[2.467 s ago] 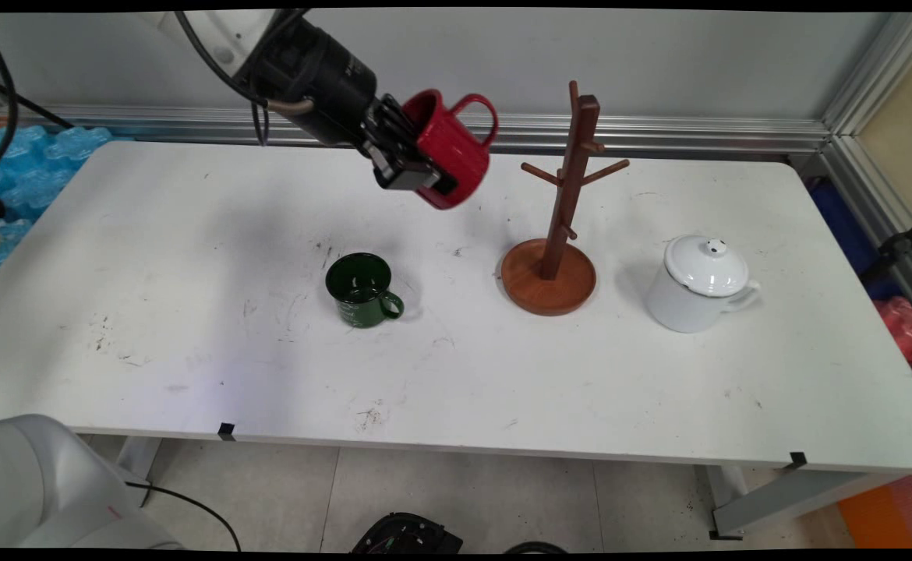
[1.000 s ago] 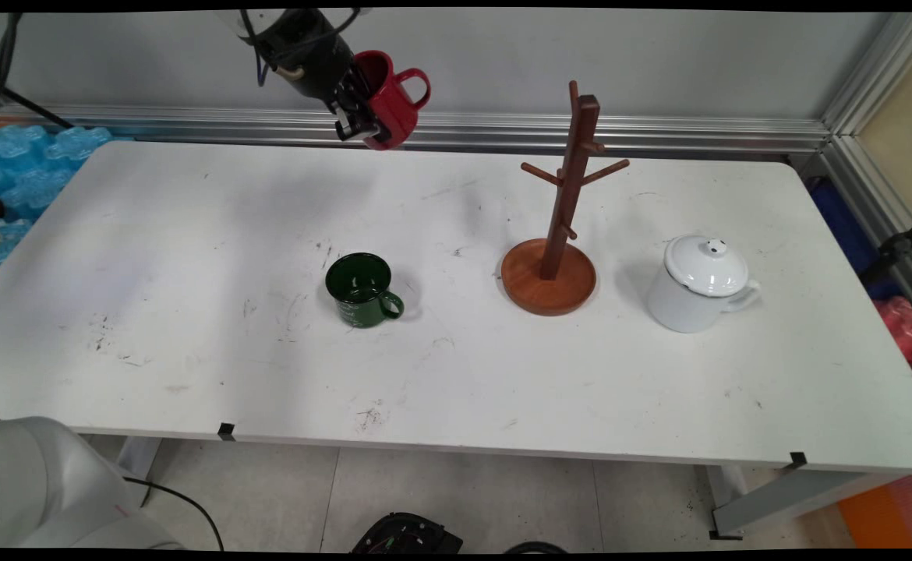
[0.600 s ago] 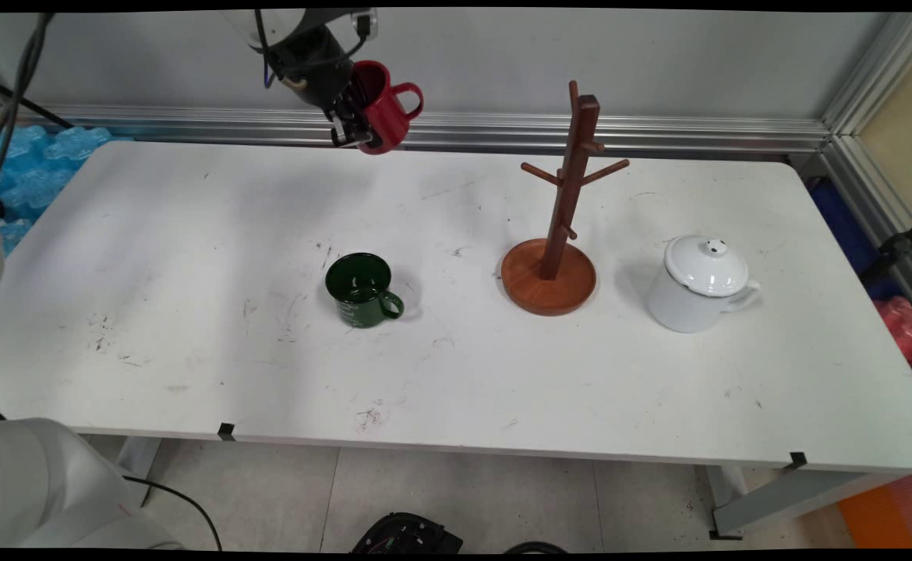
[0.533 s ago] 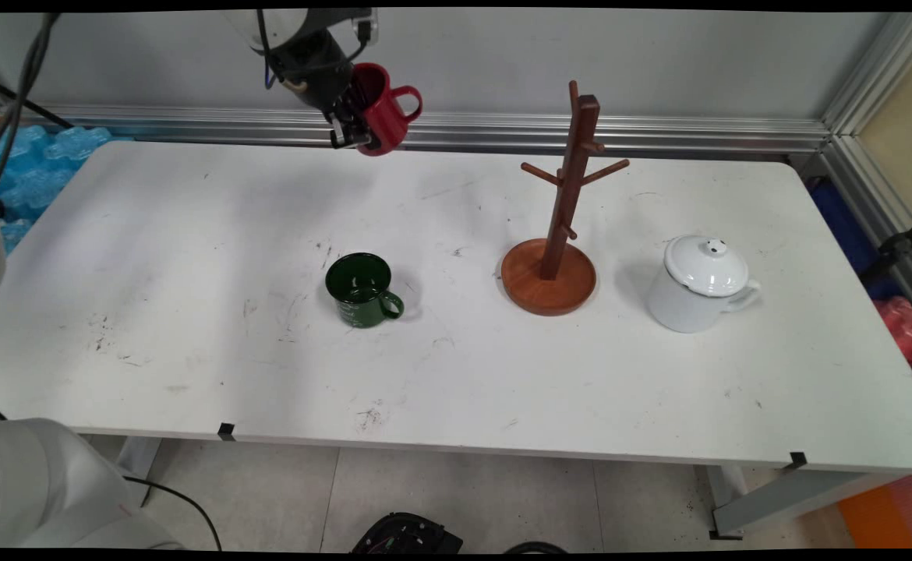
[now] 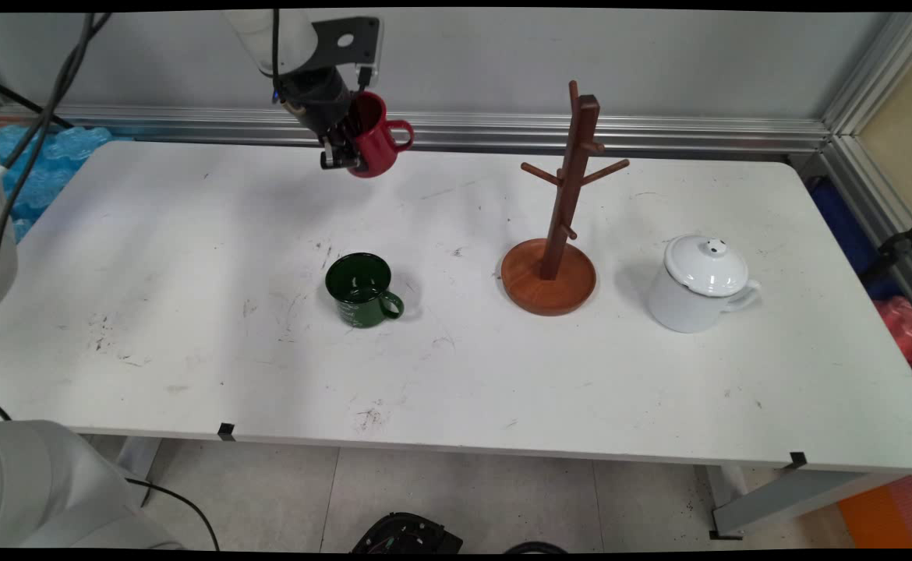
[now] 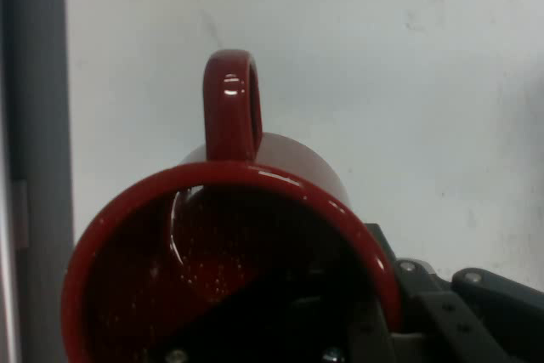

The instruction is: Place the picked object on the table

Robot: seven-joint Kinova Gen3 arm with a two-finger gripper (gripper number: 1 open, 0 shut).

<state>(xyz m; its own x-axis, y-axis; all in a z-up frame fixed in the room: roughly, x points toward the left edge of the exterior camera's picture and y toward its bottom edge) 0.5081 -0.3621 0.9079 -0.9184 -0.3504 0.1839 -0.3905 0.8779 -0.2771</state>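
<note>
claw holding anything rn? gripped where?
Yes: the claw holds the glossy red ceramic mug by its rim wall, one finger inside the cup, opposite the handle.

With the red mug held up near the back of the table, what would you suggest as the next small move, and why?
Probably lower it to the table, behind the green mug. The tool grips the red mug by its wall, clear above the table, handle pointing right. The table below is bare, and the wooden mug tree stands well to the right.

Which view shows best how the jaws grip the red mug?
The hand view: the red mug fills it, mouth toward the camera, handle up, with one black finger inside the rim and the linkage outside the wall. The main view shows the mug small, held above the table's far side, the grip hidden.
</note>
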